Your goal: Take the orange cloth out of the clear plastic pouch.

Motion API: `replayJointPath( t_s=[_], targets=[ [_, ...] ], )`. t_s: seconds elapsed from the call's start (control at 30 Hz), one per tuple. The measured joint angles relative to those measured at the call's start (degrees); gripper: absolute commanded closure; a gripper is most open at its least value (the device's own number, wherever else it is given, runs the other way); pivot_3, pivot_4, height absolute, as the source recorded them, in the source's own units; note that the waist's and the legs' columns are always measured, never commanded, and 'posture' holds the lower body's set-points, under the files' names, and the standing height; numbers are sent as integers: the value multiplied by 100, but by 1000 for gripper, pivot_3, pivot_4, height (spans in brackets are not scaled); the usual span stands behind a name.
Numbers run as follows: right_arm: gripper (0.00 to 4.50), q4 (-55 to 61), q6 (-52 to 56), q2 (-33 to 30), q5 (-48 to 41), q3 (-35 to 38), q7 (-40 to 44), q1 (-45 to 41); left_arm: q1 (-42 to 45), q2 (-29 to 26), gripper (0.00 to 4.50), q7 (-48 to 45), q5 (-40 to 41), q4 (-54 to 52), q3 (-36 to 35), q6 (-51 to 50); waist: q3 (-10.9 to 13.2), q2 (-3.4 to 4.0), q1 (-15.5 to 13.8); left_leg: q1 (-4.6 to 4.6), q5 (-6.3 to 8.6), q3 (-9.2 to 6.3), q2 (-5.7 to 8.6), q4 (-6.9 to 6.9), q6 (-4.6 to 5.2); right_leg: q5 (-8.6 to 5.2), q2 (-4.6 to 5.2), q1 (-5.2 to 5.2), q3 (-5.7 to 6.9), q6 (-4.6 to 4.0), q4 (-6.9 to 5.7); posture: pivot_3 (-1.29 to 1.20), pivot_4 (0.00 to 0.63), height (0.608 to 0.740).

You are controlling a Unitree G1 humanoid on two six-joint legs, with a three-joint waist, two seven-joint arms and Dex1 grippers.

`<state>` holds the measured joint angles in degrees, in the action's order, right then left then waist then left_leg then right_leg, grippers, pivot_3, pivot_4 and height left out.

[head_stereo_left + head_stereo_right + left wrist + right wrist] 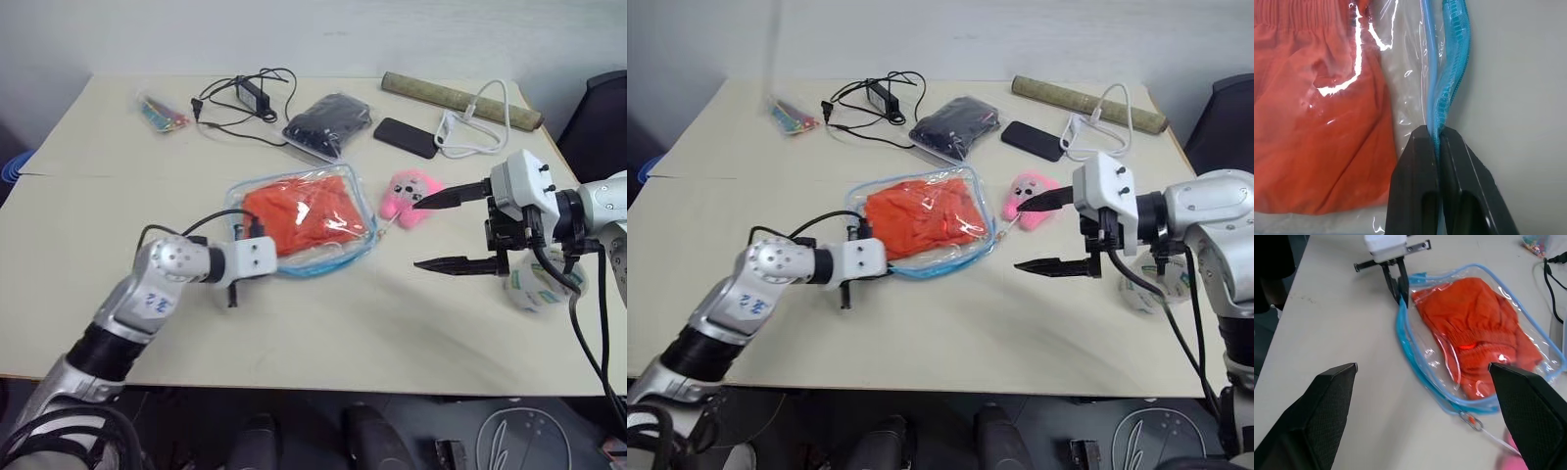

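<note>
The left end effector [1439,142] pinches the pouch [355,201]'s blue edge, likely to anchor it on the table [392,323]. The cloth [299,213] lies inside. The right end effector [428,233] hovers wide nearby.

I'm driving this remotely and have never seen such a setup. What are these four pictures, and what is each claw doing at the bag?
Two pictures come from the robot's head, looking down on the table. The other two come from cameras on its wrists. The left gripper is shut on the blue edge of the clear pouch, which lies flat with the orange cloth inside. The right gripper hangs open above the table, holding nothing, beside a pink plush toy. Further back lie a phone, cables and a dark bag.
</note>
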<state>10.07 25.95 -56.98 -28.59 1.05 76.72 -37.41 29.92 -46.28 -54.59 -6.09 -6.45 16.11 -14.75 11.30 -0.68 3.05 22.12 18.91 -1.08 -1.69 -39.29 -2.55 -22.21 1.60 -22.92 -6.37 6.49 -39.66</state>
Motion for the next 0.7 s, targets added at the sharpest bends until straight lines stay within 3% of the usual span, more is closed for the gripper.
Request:
replayJointPath(
  t_s=[0.13,0.37,0.57,0.7],
  targets=[
    [0,-34,12,-24,6,40,13,89,-478,-673,4483,-807,630,210,-563,1541,0,0,28,0,0,-1,-3,5,0,0,2,0,5,0,5,0,150,740],
    [0,-23,69,-161,-160,146,292,326,-353,-765,4483,-1347,729,1551,-671,3882,0,0,-4,2,5,-4,7,5,11,0,11,6,12,0,15,0,150,740],
    [0,-16,64,-222,-153,172,260,515,-218,-442,4483,-1129,419,1887,-597,3926,0,0,6,1,8,-4,6,4,19,0,9,5,12,0,7,0,150,740],
    [0,84,51,-231,-99,190,166,773,-343,-249,4483,-812,349,1620,-651,3262,-1,-1,3,1,8,-6,5,3,20,0,9,5,11,0,2,0,150,740]
  ],
)
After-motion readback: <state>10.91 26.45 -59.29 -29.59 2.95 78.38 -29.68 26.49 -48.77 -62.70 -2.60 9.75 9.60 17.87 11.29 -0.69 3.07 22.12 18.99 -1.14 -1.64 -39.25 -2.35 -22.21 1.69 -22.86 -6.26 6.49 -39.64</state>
